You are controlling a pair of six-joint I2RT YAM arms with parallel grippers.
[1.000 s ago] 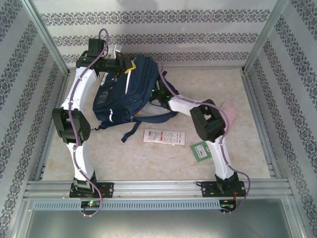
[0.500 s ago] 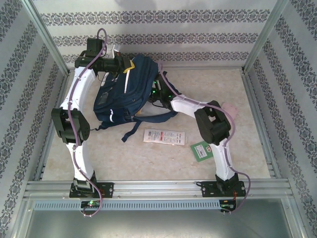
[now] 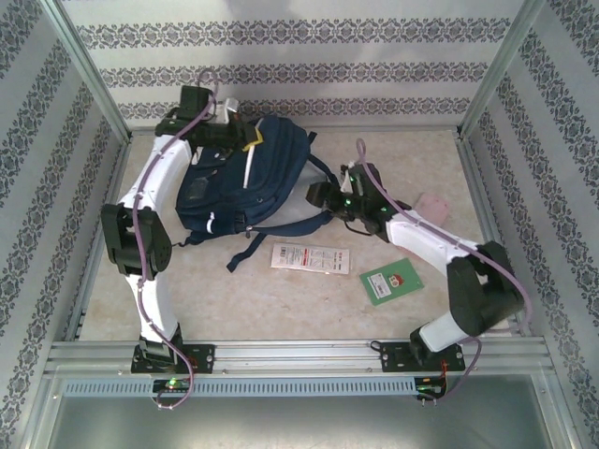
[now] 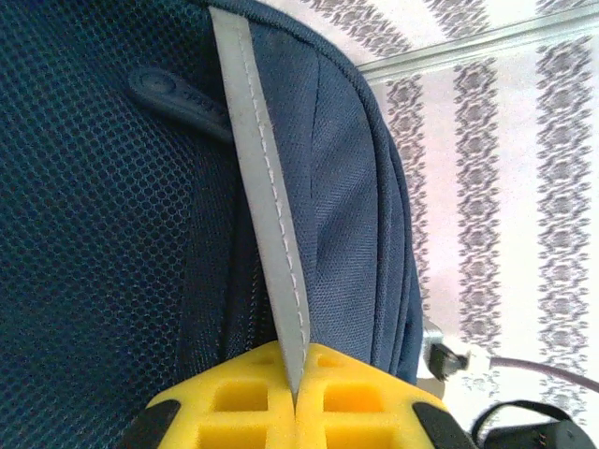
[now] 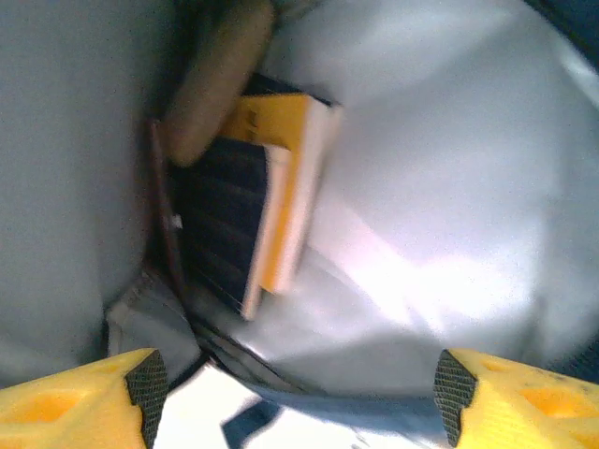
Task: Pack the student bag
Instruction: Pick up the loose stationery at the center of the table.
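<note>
Left hand (image 4: 295,388), clamped on the grey strip (image 4: 267,215) of the student bag (image 3: 248,178), should hold steady while the empty, wide-open right hand (image 5: 295,383) backs clear of the bag.

The navy blue backpack (image 3: 248,178) is laid toward the far left, its mouth turned right with pale grey lining exposed, and dark straps are trailed nearward.

No legible text on any item.
</note>
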